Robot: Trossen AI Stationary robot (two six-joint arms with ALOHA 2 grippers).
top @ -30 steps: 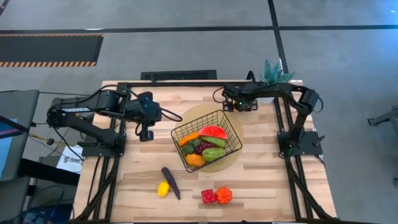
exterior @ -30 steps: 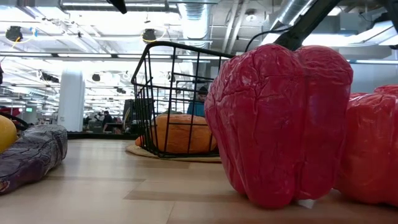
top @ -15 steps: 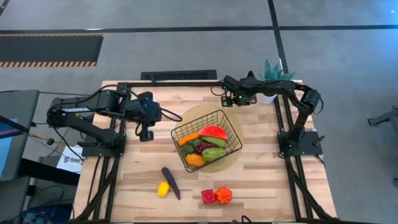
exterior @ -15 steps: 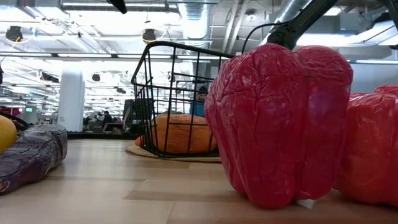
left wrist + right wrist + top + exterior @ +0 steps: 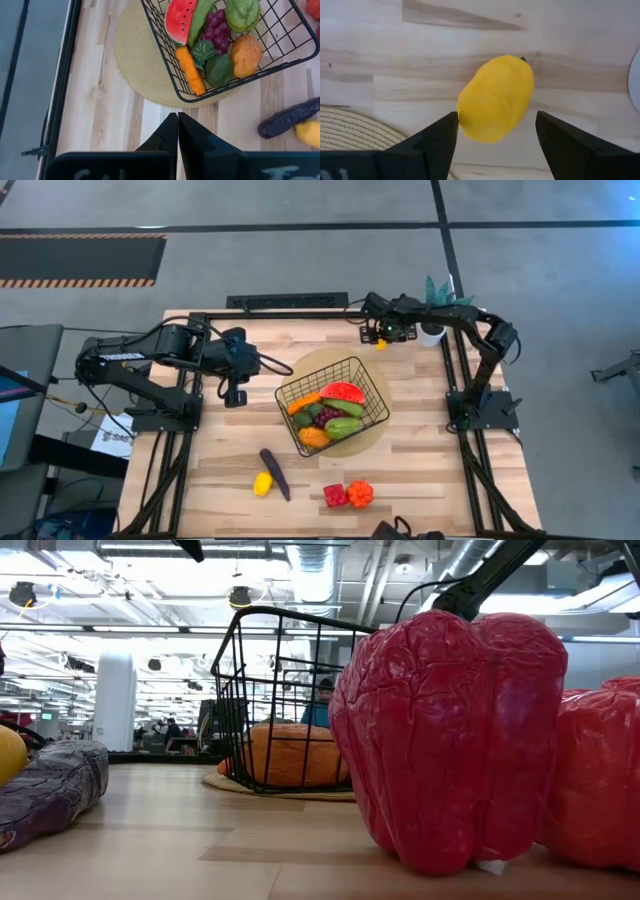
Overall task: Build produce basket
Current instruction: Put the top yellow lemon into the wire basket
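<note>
The black wire basket (image 5: 283,390) stands on a round tan mat (image 5: 310,365) at mid-table. It holds a watermelon slice (image 5: 342,392), a carrot (image 5: 303,402), grapes (image 5: 328,415), an avocado (image 5: 343,427) and an orange (image 5: 313,437). An eggplant (image 5: 274,473), a lemon (image 5: 262,484), a red pepper (image 5: 335,495) and an orange pepper (image 5: 360,493) lie near the front edge. My right gripper (image 5: 384,340) is at the far right, part open around another lemon (image 5: 495,97). My left gripper (image 5: 233,395) waits shut above the table, left of the basket. My right gripper has the yellow lemon between its two open fingers (image 5: 440,135), one on each long side (image 5: 462,117). The fingers come from above, pointing down. The lemon sits slanted in the gap, reaching past the fingertips, over bare wood beside the mat's edge.
A potted green plant (image 5: 440,300) in a white pot stands at the far right corner, close behind my right gripper. Bare wood lies between the basket and the front-edge produce. In the low view the red pepper (image 5: 450,740) fills the foreground.
My right gripper has risen and shifted toward the table's far edge, its fingers set as before. My left arm has kept still, and the basket and loose produce lie as they were.
</note>
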